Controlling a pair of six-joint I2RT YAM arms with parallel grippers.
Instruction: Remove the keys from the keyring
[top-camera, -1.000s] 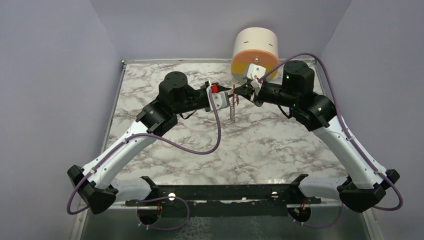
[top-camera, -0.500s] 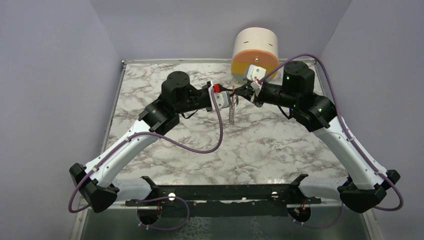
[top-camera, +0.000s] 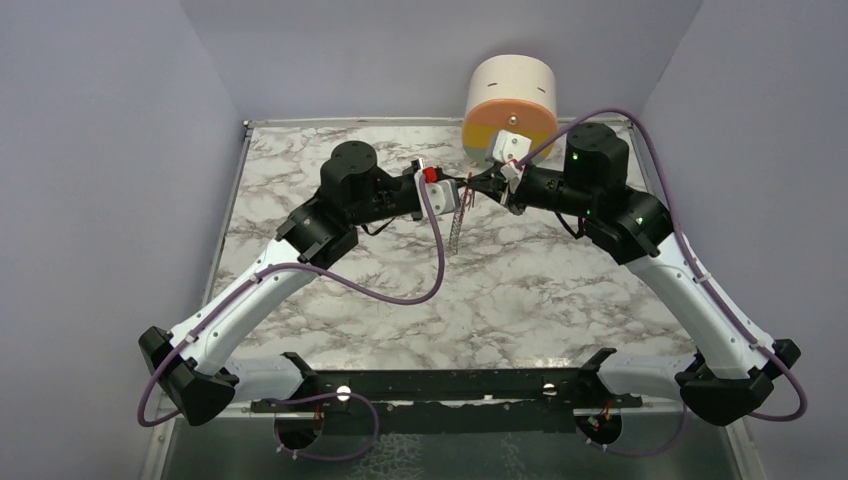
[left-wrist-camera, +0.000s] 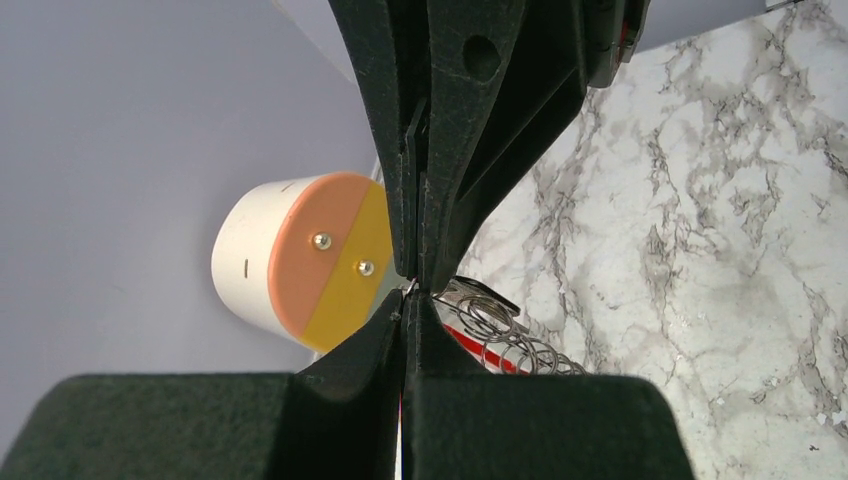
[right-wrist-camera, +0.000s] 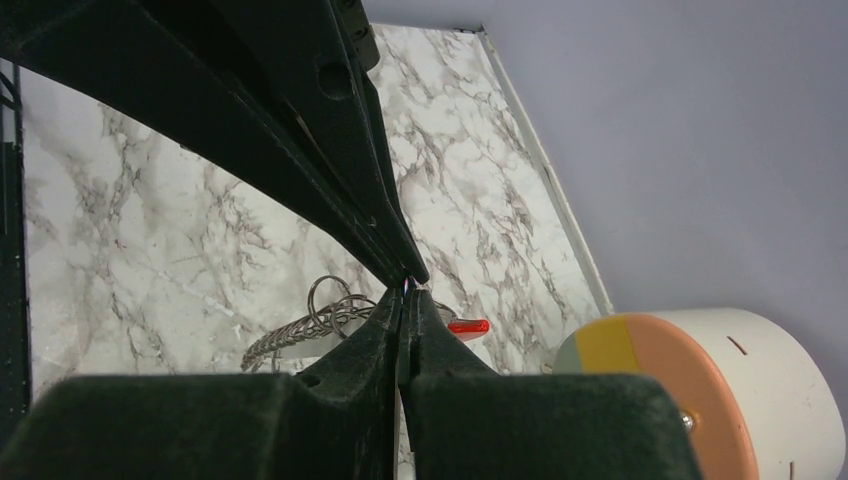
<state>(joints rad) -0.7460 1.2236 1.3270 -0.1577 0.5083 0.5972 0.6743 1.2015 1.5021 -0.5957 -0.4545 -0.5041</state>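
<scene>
The keys (top-camera: 456, 228) hang in the air above the marbled surface (top-camera: 520, 290), between the two arms. The silvery strip dangles down and the red piece (right-wrist-camera: 467, 326) shows just behind the fingertips. A thin loop (right-wrist-camera: 323, 293), probably the keyring, sits right beside the spot where the tips meet.

The left end effector (top-camera: 458, 190) and the right end effector (top-camera: 472, 186) are both squeezed fully closed, tip against tip.

The risk is a slip. Each pinch seems to catch only a sliver of metal, so if the arms pull apart unevenly the whole bunch could drop to the surface. They could also end up tugging on the same piece and separating nothing (the loop is far smaller than a finger).

The black fingers cover the contact point in both wrist views. I cannot tell which end effector carries the bunch, or which part each one grips. From above the loop is too small to make out. The orange-faced cylinder (top-camera: 510, 95) stands well behind.
</scene>
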